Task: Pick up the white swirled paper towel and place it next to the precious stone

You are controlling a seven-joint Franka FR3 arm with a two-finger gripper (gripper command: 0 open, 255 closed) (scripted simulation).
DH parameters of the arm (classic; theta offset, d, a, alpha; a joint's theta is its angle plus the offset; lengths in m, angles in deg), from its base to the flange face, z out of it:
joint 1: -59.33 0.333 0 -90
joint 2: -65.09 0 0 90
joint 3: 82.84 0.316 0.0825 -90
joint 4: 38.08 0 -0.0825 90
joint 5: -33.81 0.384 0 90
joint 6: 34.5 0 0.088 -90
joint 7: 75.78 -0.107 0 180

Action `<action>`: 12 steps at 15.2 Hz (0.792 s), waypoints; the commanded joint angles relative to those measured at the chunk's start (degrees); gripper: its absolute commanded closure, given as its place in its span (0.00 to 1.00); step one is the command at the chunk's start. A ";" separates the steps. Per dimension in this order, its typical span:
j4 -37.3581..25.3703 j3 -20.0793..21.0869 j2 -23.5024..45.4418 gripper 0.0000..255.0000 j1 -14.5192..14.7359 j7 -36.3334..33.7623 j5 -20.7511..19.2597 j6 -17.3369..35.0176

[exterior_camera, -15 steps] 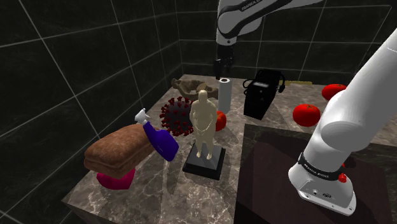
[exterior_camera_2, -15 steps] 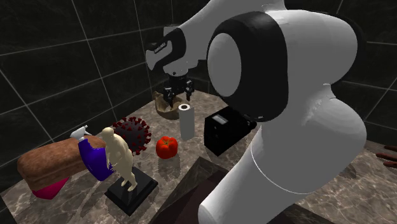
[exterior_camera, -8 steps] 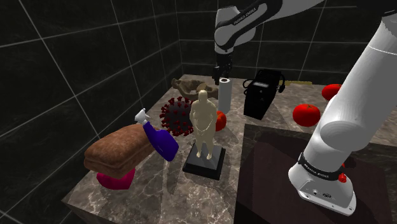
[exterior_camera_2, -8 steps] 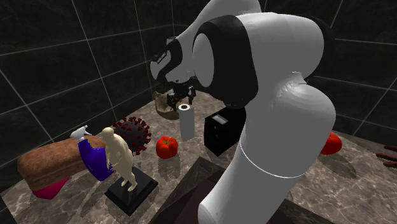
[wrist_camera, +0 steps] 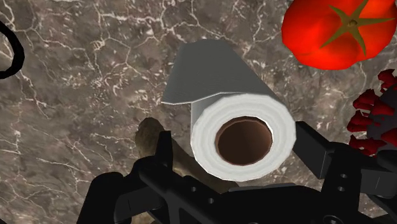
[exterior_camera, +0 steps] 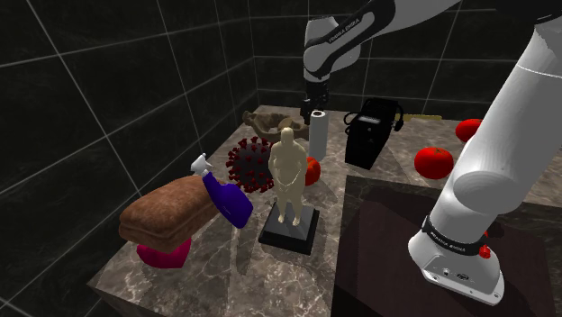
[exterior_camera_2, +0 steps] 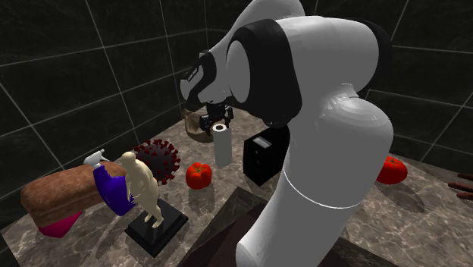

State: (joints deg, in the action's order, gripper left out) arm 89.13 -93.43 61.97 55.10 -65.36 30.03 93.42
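Observation:
The white paper towel roll [exterior_camera: 317, 135] [exterior_camera_2: 221, 144] stands upright on the dark marble counter [exterior_camera: 225, 261], near its far side. Its brown core and a loose flap show from above in the wrist view [wrist_camera: 242, 137]. My gripper [exterior_camera: 312, 106] [exterior_camera_2: 214, 120] [wrist_camera: 238, 143] hangs just over the roll's top and is open. One black finger [wrist_camera: 163, 151] stands on each side of the roll, and neither clearly presses it. A brownish bowl-like object lies just behind the roll by the dark tiled wall.
Close to the roll are a red tomato [exterior_camera: 311, 169] [wrist_camera: 337, 32], a dark red spiky virus model [exterior_camera: 250, 165] and a black box [exterior_camera: 369, 135]. Nearer the front stand a beige figurine [exterior_camera: 288, 176], a purple spray bottle [exterior_camera: 225, 196] and a bread loaf [exterior_camera: 167, 212]. Two more tomatoes [exterior_camera: 433, 162] lie toward the shoulder view's right.
The gripper has come down and slightly toward the roll, from above and behind it to straddling its top. The roll and the other objects have not moved.

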 commanded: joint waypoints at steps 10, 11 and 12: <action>0.06 -0.01 0.00 1.00 -0.01 0.02 0.00 0.07; 0.06 0.00 0.00 1.00 0.00 0.01 0.00 0.06; 0.01 0.00 0.00 1.00 -0.01 0.01 0.00 0.03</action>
State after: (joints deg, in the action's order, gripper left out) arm 89.17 -93.38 61.88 55.13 -65.35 30.09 93.49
